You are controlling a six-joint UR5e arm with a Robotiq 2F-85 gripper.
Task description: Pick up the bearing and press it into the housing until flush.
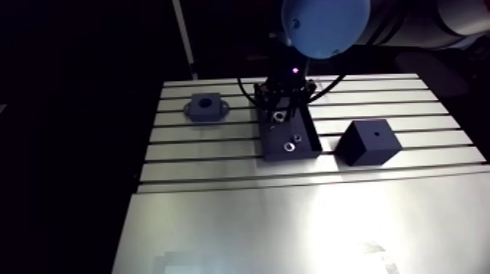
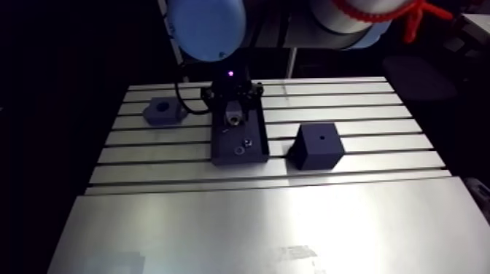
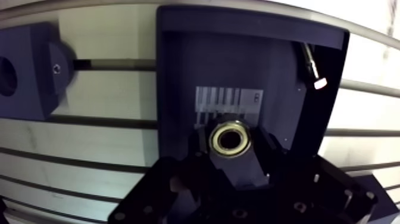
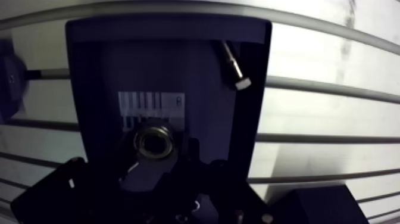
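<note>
End effector (image 3: 231,146): open around the bearing, jaws clear of its two sides, low over the tray
Bearing (image 3: 230,137): brass-toned ring with an open bore facing up, within the tray's outline just beside the barred label; contact with the tray floor cannot be told
Tray (image 1: 271,143): dark, shallow, rectangular, on the worktop
Label (image 3: 229,99): pale, barred, on the tray floor
Pin (image 3: 312,64): slim, metal, lying in the tray's far corner
Housing (image 1: 206,107): dark flanged block with a round bore, beside the tray, apart from it
Block (image 1: 368,141): dark cube with a small top hole, on the tray's other side
Worktop (image 1: 292,218): slotted aluminium
</note>
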